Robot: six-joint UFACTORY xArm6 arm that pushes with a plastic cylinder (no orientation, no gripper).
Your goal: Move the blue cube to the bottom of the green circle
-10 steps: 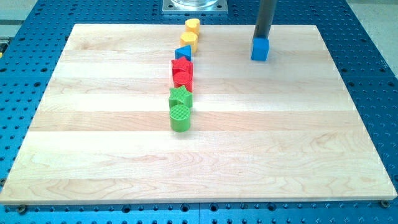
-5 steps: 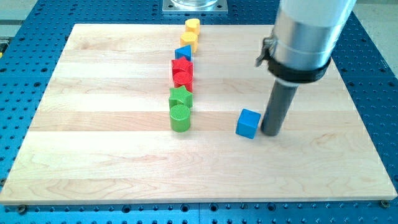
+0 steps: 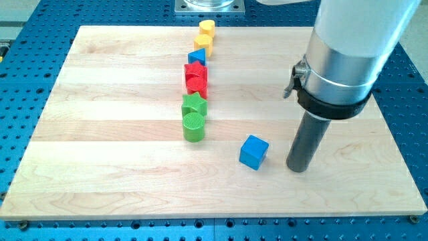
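In the one camera view, the blue cube (image 3: 254, 152) lies on the wooden surface (image 3: 100, 174), toward its bottom edge and a little right of the middle, turned slightly askew. The green circle (image 3: 194, 125) stands near it to the view's left and a little higher, at the lower end of a line of blocks that runs up to the top edge: a green star (image 3: 194, 104), two red blocks (image 3: 196, 77), a blue triangle (image 3: 196, 56) and two yellow blocks (image 3: 206, 37).

There is no hand here, only a rod. My tip (image 3: 297, 169) rests just right of the cube, apart from it.

The cube looks light, stiff and smooth, so it should slide readily and may twist if pushed off-centre. A push is best placed square on its right face.

No containers are in view.
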